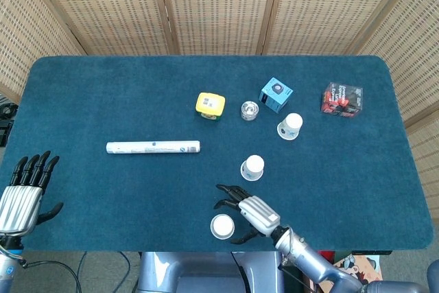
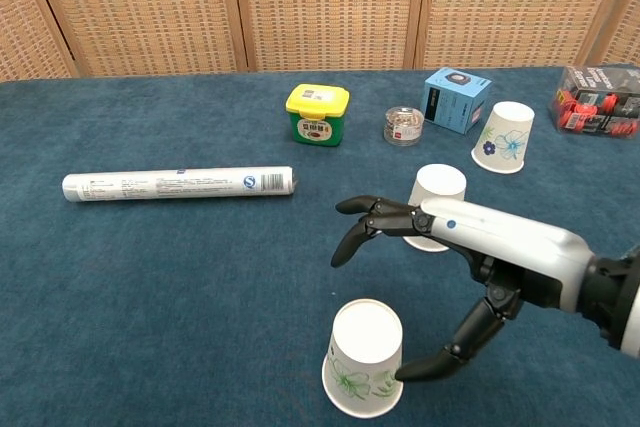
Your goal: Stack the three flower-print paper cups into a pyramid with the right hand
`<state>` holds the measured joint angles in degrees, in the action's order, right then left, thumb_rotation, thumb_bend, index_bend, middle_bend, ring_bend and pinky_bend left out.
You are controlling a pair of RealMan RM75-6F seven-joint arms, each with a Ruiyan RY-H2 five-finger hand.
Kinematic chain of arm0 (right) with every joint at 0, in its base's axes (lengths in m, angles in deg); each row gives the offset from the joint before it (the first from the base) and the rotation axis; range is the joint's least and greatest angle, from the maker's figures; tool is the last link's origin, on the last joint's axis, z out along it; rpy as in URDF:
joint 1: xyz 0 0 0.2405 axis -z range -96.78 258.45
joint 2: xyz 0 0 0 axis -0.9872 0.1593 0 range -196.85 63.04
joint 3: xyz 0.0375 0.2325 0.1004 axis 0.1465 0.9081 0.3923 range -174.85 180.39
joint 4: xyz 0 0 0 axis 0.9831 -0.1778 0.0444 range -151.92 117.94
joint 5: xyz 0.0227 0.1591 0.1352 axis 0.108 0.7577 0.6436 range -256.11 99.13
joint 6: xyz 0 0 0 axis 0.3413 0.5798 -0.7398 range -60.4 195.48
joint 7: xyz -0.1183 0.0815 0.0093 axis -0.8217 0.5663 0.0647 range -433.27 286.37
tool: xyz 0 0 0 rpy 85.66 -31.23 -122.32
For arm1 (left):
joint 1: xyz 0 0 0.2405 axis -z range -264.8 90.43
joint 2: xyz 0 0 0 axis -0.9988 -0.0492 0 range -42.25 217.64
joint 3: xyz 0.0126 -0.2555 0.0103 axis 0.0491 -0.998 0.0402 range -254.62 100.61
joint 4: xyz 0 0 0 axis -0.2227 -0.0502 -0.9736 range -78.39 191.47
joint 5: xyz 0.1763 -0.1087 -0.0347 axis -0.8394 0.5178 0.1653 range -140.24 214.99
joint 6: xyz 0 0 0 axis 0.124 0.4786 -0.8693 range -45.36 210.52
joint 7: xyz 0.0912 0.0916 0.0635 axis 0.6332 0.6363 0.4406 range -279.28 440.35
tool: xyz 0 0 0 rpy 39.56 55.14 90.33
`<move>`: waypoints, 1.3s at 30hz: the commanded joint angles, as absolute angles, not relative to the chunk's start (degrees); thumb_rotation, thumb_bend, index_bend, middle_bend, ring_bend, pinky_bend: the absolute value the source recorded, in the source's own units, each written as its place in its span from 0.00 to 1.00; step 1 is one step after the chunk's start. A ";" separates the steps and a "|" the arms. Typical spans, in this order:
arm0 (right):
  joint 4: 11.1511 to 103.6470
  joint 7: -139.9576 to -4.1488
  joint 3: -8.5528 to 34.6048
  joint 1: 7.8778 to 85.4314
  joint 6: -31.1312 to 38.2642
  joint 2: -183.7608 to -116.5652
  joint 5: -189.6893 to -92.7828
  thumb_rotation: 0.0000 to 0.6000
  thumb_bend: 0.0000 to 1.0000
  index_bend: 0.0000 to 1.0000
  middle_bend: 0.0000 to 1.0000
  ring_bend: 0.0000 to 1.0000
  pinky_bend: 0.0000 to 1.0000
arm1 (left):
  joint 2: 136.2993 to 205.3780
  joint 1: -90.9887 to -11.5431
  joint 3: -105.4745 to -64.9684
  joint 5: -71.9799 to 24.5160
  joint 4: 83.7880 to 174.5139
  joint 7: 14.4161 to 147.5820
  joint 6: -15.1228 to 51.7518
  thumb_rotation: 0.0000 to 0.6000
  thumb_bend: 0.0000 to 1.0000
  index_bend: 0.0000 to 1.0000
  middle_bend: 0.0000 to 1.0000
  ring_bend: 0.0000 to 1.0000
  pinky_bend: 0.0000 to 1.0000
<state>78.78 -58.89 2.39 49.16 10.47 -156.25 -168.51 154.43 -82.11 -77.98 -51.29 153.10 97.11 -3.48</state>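
At the far left edge of the dark blue felt-covered table (image 1: 96, 94), the left hand (image 1: 19, 193) hovers with its black fingers spread apart and nothing in them. Further right lies a long white paper-wrapped tube (image 2: 177, 183) on its side, then a yellow-lidded green tub (image 2: 317, 114) toward the back.

Nearest the front edge stands the first upturned white paper cup with a green flower print (image 2: 365, 358). The right hand (image 2: 450, 282) hovers around it, released: fingers (image 2: 362, 222) arch behind the cup and the thumb reaches low beside its right wall, the tip close to the cup or just touching, but nothing is gripped. Just behind the hand stands the second upturned flower-print paper cup (image 2: 436, 204), partly hidden by the forearm. Behind that are a small clear round jar (image 2: 401, 125) and a light blue carton (image 2: 457, 99), then the third flower-print cup with a blue bloom (image 2: 504, 137), and a dark red-and-black box (image 2: 599, 99) at the far right.

The three cups stand well apart, so no pyramid exists; this looks like the first pick. The next move calls for closing fingers and thumb gently on the front cup's walls without crushing it, then carrying it beside another cup to form the base.
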 commanded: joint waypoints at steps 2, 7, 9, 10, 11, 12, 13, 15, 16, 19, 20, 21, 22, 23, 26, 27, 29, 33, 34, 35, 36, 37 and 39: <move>78.15 -58.85 2.42 48.79 11.08 -157.19 -167.87 1.00 0.12 0.31 0.00 0.00 0.00 | 154.43 -82.13 -78.02 -51.32 153.14 97.06 -3.59 1.00 0.21 0.00 0.00 0.00 0.00; 77.19 -58.69 1.81 48.89 11.00 -158.67 -167.84 1.00 0.12 0.32 0.00 0.00 0.00 | 154.49 -82.05 -78.06 -51.22 153.00 96.97 -3.44 1.00 0.21 0.00 0.00 0.00 0.00; 76.47 -58.72 1.92 48.88 10.97 -159.49 -167.55 1.00 0.12 0.32 0.00 0.00 0.00 | 154.56 -82.04 -77.99 -51.39 153.01 96.99 -3.48 1.00 0.21 0.00 0.00 0.00 0.00; 76.22 -58.61 1.96 48.80 11.08 -159.78 -167.42 1.00 0.12 0.32 0.00 0.00 0.00 | 154.57 -82.03 -77.95 -51.52 153.04 97.00 -3.52 1.00 0.21 0.00 0.00 0.00 0.00; 75.82 -58.46 2.07 48.64 11.34 -160.14 -167.19 1.00 0.12 0.33 0.00 0.00 0.00 | 154.60 -82.03 -77.91 -51.69 153.06 97.01 -3.58 1.00 0.21 0.00 0.00 0.00 0.00; 75.49 -58.41 2.18 48.51 11.54 -160.41 -167.02 1.00 0.12 0.33 0.00 0.00 0.00 | 154.59 -82.06 -77.87 -51.81 153.03 96.99 -3.67 1.00 0.21 0.00 0.00 0.00 0.00; 75.17 -58.39 2.27 48.41 11.67 -160.64 -166.86 1.00 0.12 0.33 0.00 0.00 0.00 | 154.57 -82.10 -77.83 -51.92 153.02 96.96 -3.77 1.00 0.21 0.00 0.00 0.00 0.00; 74.51 -58.36 2.47 48.21 11.95 -161.16 -166.50 1.00 0.12 0.33 0.00 0.00 0.00 | 154.55 -82.11 -77.82 -52.04 153.07 96.96 -3.87 1.00 0.21 0.00 0.00 0.00 0.00; 74.30 -58.35 2.53 48.14 12.05 -161.32 -166.35 1.00 0.12 0.34 0.00 0.00 0.00 | 154.55 -82.11 -77.84 -52.04 153.05 96.92 -3.87 1.00 0.21 0.00 0.00 0.00 0.00; 73.77 -58.24 2.66 47.97 12.34 -161.72 -165.91 1.00 0.12 0.34 0.00 0.00 0.00 | 154.54 -82.05 -77.86 -51.93 152.98 96.91 -3.72 1.00 0.21 0.00 0.00 0.00 0.00; 73.51 -58.22 2.73 47.94 12.37 -161.89 -165.73 1.00 0.12 0.34 0.00 0.00 0.00 | 154.55 -82.02 -77.86 -51.91 152.97 96.90 -3.66 1.00 0.21 0.00 0.00 0.00 0.00; 73.30 -58.26 2.78 47.91 12.37 -162.05 -165.64 1.00 0.12 0.35 0.00 0.00 0.00 | 154.56 -82.00 -77.86 -51.92 152.96 96.90 -3.63 1.00 0.21 0.00 0.00 0.00 0.00; 73.06 -58.27 2.82 47.87 12.40 -162.24 -165.57 1.00 0.12 0.35 0.00 0.00 0.00 | 154.57 -81.99 -77.86 -51.95 152.95 96.91 -3.63 1.00 0.21 0.00 0.00 0.00 0.00; 72.77 -58.22 2.86 47.82 12.47 -162.46 -165.45 1.00 0.12 0.36 0.00 0.00 0.00 | 154.57 -81.99 -77.84 -52.01 152.97 96.91 -3.65 1.00 0.21 0.00 0.00 0.00 0.00; 72.09 -58.22 2.99 47.69 12.67 -162.80 -165.11 1.00 0.12 0.38 0.00 0.00 0.00 | 154.58 -81.98 -77.75 -52.25 153.06 97.01 -3.69 1.00 0.21 0.00 0.00 0.00 0.00; 71.88 -58.31 3.00 47.65 12.75 -162.88 -164.98 1.00 0.12 0.39 0.00 0.00 0.00 | 154.59 -81.98 -77.73 -52.35 153.06 97.04 -3.74 1.00 0.21 0.00 0.00 0.00 0.00; 71.68 -58.21 3.04 47.64 12.81 -162.94 -164.75 1.00 0.12 0.39 0.00 0.00 0.00 | 154.61 -81.98 -77.67 -52.55 153.08 97.08 -3.82 1.00 0.21 0.00 0.00 0.00 0.00; 71.45 -57.86 3.11 47.56 12.90 -162.67 -164.54 1.00 0.12 0.39 0.00 0.00 0.00 | 154.61 -81.98 -77.59 -52.72 153.17 97.15 -3.82 1.00 0.21 0.00 0.00 0.00 0.00; 71.44 -57.79 3.17 47.55 12.90 -162.57 -164.43 1.00 0.12 0.39 0.00 0.00 0.00 | 154.60 -81.98 -77.58 -52.75 153.19 97.18 -3.83 1.00 0.21 0.00 0.00 0.00 0.00; 71.45 -57.76 3.23 47.59 12.83 -162.42 -164.30 1.00 0.12 0.40 0.00 0.00 0.00 | 154.61 -81.98 -77.55 -52.76 153.21 97.22 -3.80 1.00 0.21 0.00 0.00 0.00 0.00; 71.51 -57.80 3.21 47.61 12.79 -162.30 -164.28 1.00 0.12 0.41 0.00 0.00 0.00 | 154.64 -81.99 -77.54 -52.76 153.21 97.25 -3.79 1.00 0.21 0.00 0.00 0.00 0.00; 71.58 -57.84 3.18 47.63 12.75 -162.20 -164.29 1.00 0.12 0.42 0.00 0.00 0.00 | 154.65 -81.99 -77.55 -52.75 153.19 97.26 -3.80 1.00 0.21 0.00 0.00 0.00 0.00; 71.73 -57.99 3.14 47.72 12.54 -162.11 -164.28 1.00 0.12 0.45 0.01 0.00 0.00 | 154.65 -81.98 -77.56 -52.76 153.23 97.29 -3.81 1.00 0.21 0.00 0.00 0.00 0.00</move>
